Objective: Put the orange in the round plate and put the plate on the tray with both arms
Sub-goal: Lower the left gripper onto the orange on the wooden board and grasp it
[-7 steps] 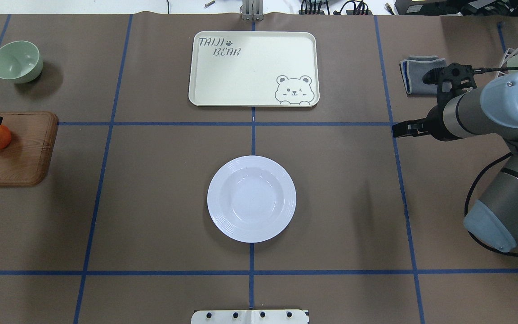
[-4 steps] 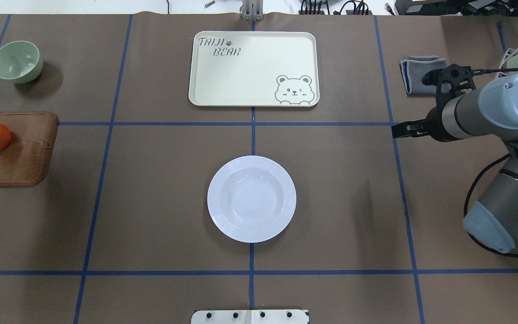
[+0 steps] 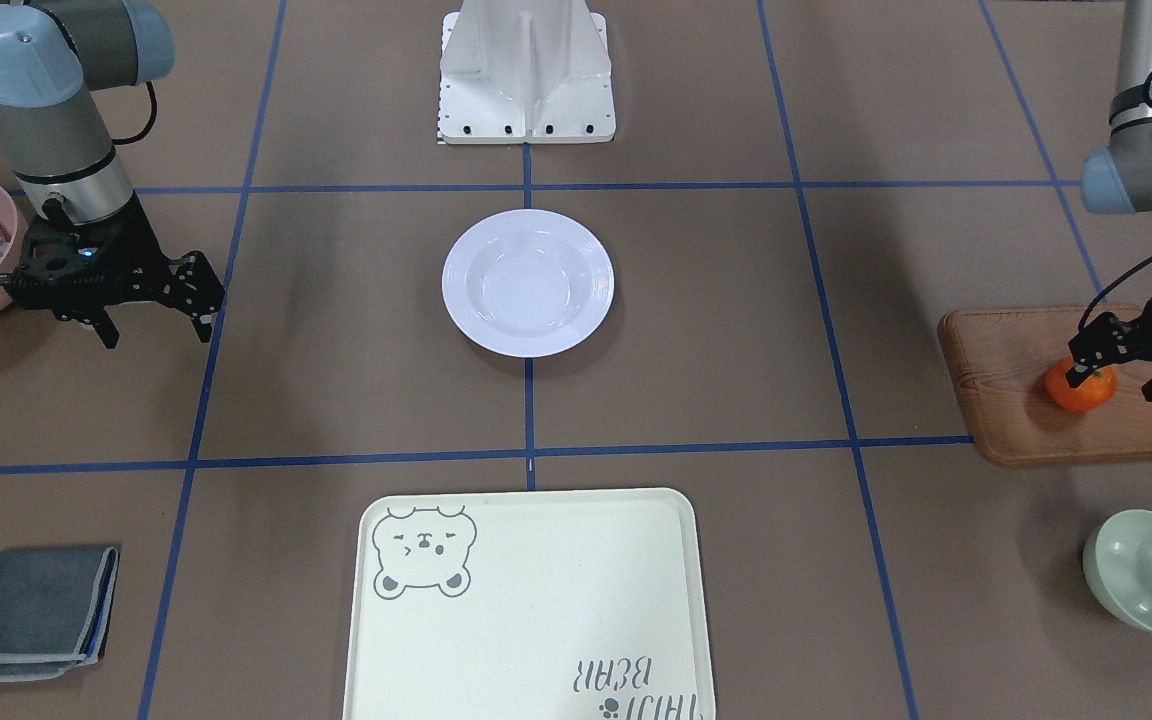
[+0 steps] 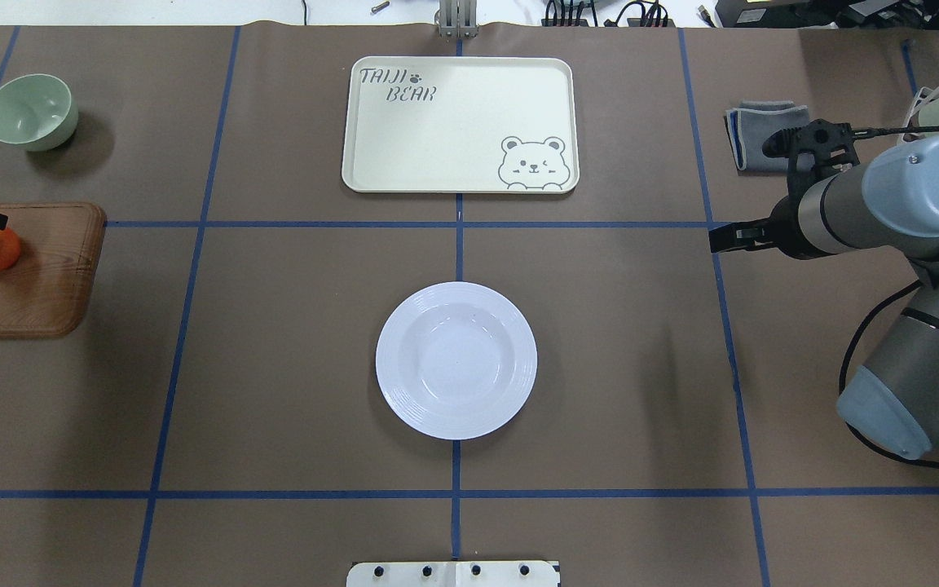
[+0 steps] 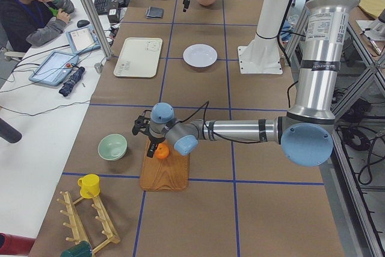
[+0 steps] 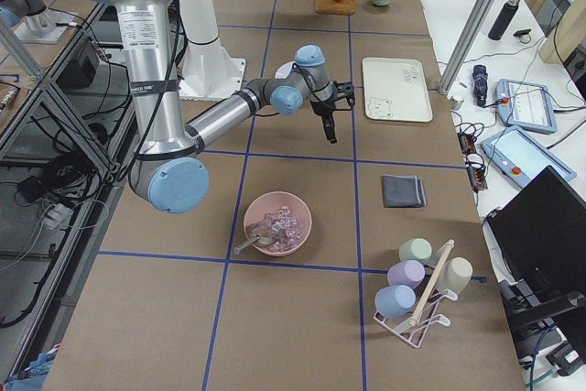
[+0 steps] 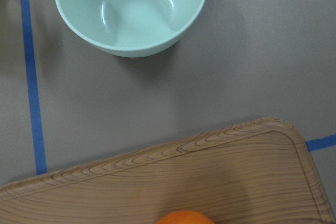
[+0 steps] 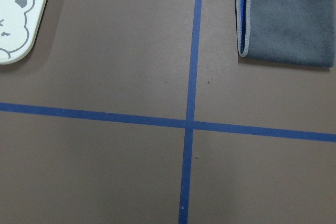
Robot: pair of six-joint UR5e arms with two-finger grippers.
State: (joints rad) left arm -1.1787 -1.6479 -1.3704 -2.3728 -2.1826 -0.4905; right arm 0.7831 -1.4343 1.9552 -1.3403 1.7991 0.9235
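The orange [image 3: 1086, 392] lies on a brown wooden board [image 3: 1016, 400] at the table's left end. My left gripper [image 3: 1114, 385] hangs open just above it, one finger [image 3: 1076, 372] crossing the fruit's top. The left wrist view shows only a sliver of the orange [image 7: 184, 217] at its bottom edge. An empty white round plate [image 4: 456, 360] sits at the table's centre. Beyond it lies the cream bear tray [image 4: 453, 122], also empty. My right gripper [image 3: 158, 332] stands open above bare table, far to the right of the plate.
A pale green bowl [image 4: 31, 110] stands beyond the board. A folded grey cloth [image 4: 751, 134] lies at the far right. A pink bowl [image 6: 276, 223] of ice with a spoon sits near the right arm. A rack of cups [image 6: 417, 286] stands at the right end.
Almost nothing has changed. The left fingertip over the orange shifts only a few pixels, and the right arm's elbow drifts slightly left. Orange, plate and tray stay put.
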